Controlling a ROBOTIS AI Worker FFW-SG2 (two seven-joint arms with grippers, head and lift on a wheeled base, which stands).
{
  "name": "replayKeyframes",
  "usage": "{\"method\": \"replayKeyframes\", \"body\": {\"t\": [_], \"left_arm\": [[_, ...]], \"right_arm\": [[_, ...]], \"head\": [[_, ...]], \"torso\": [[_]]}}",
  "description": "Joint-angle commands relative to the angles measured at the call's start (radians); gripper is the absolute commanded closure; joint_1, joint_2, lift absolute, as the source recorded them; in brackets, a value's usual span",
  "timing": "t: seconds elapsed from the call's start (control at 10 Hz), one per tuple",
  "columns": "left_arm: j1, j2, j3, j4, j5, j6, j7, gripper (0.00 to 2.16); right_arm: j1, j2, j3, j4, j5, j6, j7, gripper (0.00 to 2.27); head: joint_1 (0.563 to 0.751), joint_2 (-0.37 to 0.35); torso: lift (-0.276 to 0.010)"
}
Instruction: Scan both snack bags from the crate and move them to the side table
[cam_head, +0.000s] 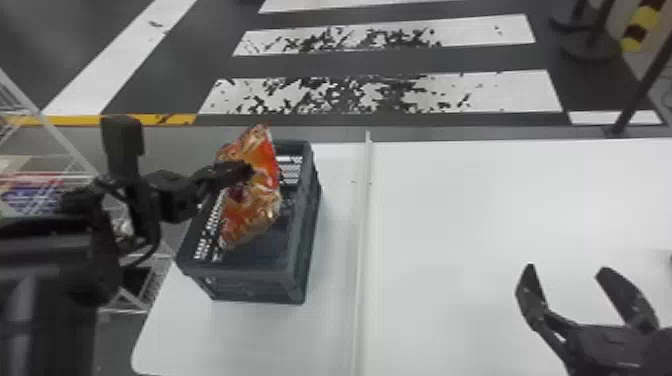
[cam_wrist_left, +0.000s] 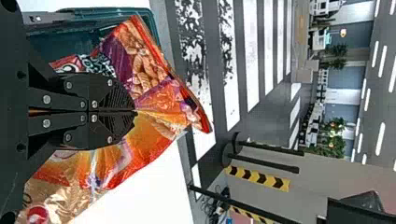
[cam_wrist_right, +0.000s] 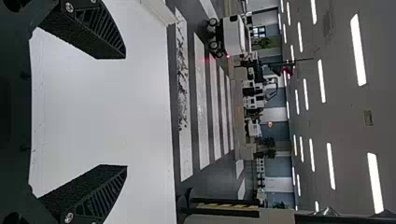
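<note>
Crosswalk stripes (cam_head: 510, 92) lie at twelve o'clock beyond the white table (cam_head: 475, 210), the left gripper (cam_head: 248, 171) pinching a snack bag (cam_head: 252, 212) over the crate (cam_head: 257, 287) at nine, the right gripper (cam_head: 567, 268) wide at four.

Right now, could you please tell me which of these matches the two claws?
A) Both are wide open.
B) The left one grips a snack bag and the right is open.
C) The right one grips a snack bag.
B: the left claw is pinched shut on an orange-red snack bag, while the right claw stands open with its fingers apart.
</note>
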Motion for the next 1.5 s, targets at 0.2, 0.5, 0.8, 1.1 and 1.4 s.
{"method": "replayKeyframes", "body": {"t": [0.2,0.5,0.8,1.1,1.4], "left_arm": [[-0.041,-0.015,0.001,-0.113,0.045,0.127,0.012,2.13],[-0.070,-0.081,0.022,-0.182,0.101,0.201,0.050,2.13],[-0.101,-0.143,0.007,-0.225,0.192,0.323,0.144,2.13],[-0.136,-0.244,-0.076,-0.225,0.201,0.329,0.185,2.13],[-0.174,-0.254,-0.220,-0.162,0.166,0.329,0.219,2.13]], "right_arm": [[0.012,0.003,-0.003,-0.022,0.008,0.003,-0.005,0.09],[0.017,0.003,-0.006,-0.033,0.007,0.003,-0.008,0.09],[0.026,0.003,-0.018,-0.044,0.007,0.009,-0.011,0.09],[0.035,0.003,-0.034,-0.062,0.005,0.015,-0.018,0.09],[0.046,0.003,-0.063,-0.074,-0.006,0.009,-0.029,0.09]], "head": [[0.695,0.168],[0.695,0.142],[0.695,0.107],[0.695,0.041],[0.695,-0.062]], "torso": [[-0.075],[-0.075],[-0.075],[-0.075],[-0.075]]}}
